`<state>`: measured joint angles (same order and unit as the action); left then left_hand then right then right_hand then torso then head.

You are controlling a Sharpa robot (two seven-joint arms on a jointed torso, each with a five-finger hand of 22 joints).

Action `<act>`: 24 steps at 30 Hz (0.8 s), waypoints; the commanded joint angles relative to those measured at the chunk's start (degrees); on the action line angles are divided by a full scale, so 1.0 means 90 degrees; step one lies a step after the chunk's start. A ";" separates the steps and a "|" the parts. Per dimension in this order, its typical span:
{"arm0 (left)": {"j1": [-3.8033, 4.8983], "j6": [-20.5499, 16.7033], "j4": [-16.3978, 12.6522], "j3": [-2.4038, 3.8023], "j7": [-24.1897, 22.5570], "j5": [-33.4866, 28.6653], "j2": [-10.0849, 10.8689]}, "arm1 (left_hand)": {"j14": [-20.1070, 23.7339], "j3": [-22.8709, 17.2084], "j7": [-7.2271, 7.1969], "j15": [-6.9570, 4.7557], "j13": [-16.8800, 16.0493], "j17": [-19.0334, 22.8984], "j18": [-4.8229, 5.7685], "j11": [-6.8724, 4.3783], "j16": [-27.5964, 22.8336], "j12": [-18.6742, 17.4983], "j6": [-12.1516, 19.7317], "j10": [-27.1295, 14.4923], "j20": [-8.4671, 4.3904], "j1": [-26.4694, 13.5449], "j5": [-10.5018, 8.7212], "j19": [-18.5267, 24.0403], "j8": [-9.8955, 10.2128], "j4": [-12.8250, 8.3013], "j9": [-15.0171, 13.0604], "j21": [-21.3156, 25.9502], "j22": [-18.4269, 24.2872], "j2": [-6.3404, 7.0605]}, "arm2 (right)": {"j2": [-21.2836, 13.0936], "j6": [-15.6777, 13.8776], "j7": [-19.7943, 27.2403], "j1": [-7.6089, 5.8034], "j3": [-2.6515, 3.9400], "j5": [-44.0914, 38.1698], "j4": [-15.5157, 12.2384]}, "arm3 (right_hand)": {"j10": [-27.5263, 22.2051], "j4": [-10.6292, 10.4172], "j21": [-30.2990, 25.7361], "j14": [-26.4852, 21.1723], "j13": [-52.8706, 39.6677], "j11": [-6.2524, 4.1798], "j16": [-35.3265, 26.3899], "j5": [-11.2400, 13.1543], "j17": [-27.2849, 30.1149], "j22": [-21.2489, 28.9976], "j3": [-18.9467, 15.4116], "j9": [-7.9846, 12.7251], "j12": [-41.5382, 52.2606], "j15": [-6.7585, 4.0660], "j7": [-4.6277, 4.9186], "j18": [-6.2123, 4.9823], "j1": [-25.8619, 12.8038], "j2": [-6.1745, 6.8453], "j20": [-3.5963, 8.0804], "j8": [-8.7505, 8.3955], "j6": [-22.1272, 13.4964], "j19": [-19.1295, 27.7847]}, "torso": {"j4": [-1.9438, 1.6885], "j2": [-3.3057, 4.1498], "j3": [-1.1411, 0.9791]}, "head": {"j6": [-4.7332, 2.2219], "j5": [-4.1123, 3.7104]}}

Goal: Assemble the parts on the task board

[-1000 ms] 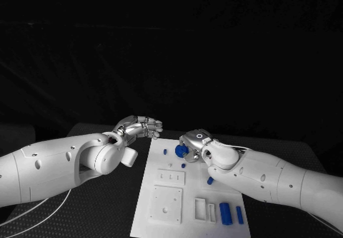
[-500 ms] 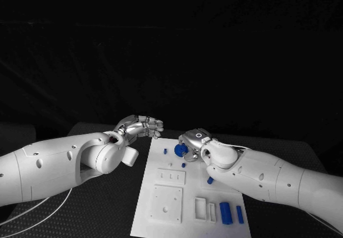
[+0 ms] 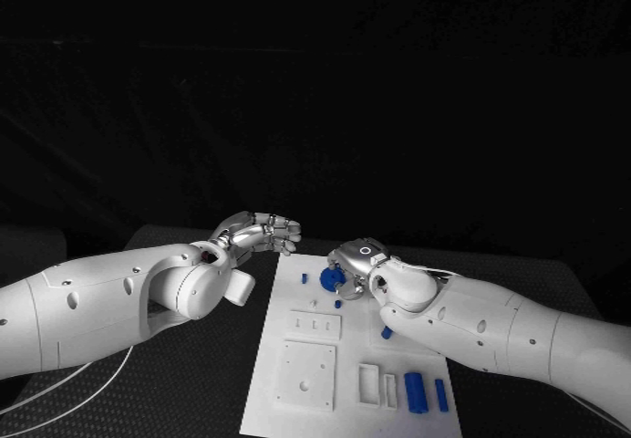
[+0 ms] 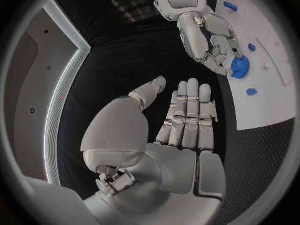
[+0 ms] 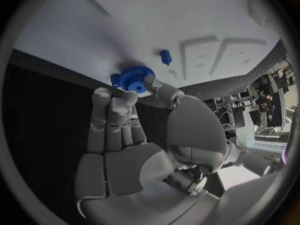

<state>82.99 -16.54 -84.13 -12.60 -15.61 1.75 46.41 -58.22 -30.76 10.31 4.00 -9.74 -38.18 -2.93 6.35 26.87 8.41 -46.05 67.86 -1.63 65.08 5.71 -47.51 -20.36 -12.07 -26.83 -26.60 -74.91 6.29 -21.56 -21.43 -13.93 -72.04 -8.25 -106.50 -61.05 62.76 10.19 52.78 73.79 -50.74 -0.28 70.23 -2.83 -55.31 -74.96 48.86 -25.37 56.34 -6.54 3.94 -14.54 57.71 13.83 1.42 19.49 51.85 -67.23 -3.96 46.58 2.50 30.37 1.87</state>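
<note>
The right robot hand [image 3: 353, 270] grips a blue gear [image 5: 137, 78] between thumb and fingertips, holding it down at the far end of the task board [image 3: 305, 360]. Compared with a second ago almost nothing has moved: this hand has edged only slightly, and the gear is at the same stretch of board, close to a small blue peg [image 5: 165, 56] standing in the white plate. My reading is that the gear is being lined up with its seat and is already down at the board (the exact seat is hidden under the fingers, so I cannot tell how well it is aligned).

The left robot hand [image 3: 263, 233] holds nothing; it hovers off the board's far left corner, above the dark surface [image 3: 158, 383], fingers extended side by side in its wrist view, unchanged from the earlier frames.

Nearer the robot, a blue cylinder [image 3: 416, 392] and a thinner blue bar [image 3: 440, 395] lie on the board, untouched, so much of the assembly seems left to do
</note>
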 commanded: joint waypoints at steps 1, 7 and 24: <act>0.0006 0.0015 -0.0012 0.0005 -0.0049 0.0028 -0.0004 | -0.0028 -0.0007 0.0009 0.0011 -0.0008 -0.0007 -0.0083 0.0022 -0.0026 -0.0039 0.0001 -0.0016 0.0002 -0.0055 0.0007 0.0038 0.0034 -0.0019 -0.0012 -0.0028 -0.0099 0.0005 | 0.0013 0.0196 0.0057 0.0026 -0.0020 0.0004 0.0002 | 0.0001 -0.0010 -0.0019 -0.0001 0.0005 0.0037 -0.0029 0.0005 -0.0011 -0.0054 -0.0019 -0.0013 -0.0036 0.0043 0.0287 -0.0051 0.0006 0.0043 0.0004 0.0018 0.0240 -0.0019 | -0.0004 -0.0001 -0.0004 | -0.0008 -0.0003; 0.0006 0.0015 -0.0017 0.0005 -0.0049 0.0028 -0.0004 | -0.0028 -0.0008 0.0009 0.0012 -0.0009 -0.0008 -0.0083 0.0023 -0.0027 -0.0040 0.0002 -0.0017 0.0002 -0.0056 0.0007 0.0038 0.0035 -0.0020 -0.0014 -0.0028 -0.0099 0.0006 | 0.0037 0.0145 0.0032 0.0033 -0.0028 0.0043 0.0048 | -0.0054 0.0003 -0.0048 -0.0032 0.0009 0.0092 -0.0057 0.0006 -0.0032 -0.0048 -0.0054 0.0045 -0.0045 0.0092 0.0348 -0.0051 0.0022 0.0126 0.0000 -0.0114 0.0018 0.0013 | 0.0006 0.0003 -0.0007 | -0.0014 -0.0001; 0.0006 0.0009 -0.0005 0.0005 -0.0047 0.0028 -0.0012 | -0.0028 -0.0010 0.0012 0.0012 -0.0011 -0.0011 -0.0083 0.0025 -0.0030 -0.0045 0.0011 -0.0023 0.0002 -0.0058 0.0007 0.0039 0.0043 -0.0025 -0.0016 -0.0030 -0.0098 0.0012 | -0.0032 0.0045 0.0020 0.0033 -0.0030 0.0164 0.0028 | -0.0143 0.0002 -0.0099 -0.0080 0.0013 0.0206 -0.0102 -0.0005 -0.0079 -0.0037 -0.0036 0.0162 -0.0030 0.0199 0.0465 -0.0051 0.0160 0.0238 0.0001 -0.0442 -0.0636 0.0047 | 0.0002 0.0002 -0.0008 | -0.0017 0.0006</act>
<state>82.99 -16.54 -84.08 -12.60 -15.61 1.76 46.40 -58.22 -30.76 10.31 4.00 -9.78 -38.21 -2.64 6.35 26.87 8.19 -46.05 67.86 -1.63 65.09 5.71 -47.51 -20.36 -12.07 -26.92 -26.60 -74.90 6.29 -21.77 -21.22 -13.98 -71.75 -8.52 -105.42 -60.73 61.52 10.20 52.24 73.09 -50.69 1.34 69.61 -2.84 -55.95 -74.96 48.22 -23.95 56.11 -5.00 7.33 -13.84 58.56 16.13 1.22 15.74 47.35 -67.02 -3.96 46.58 2.43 30.30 1.94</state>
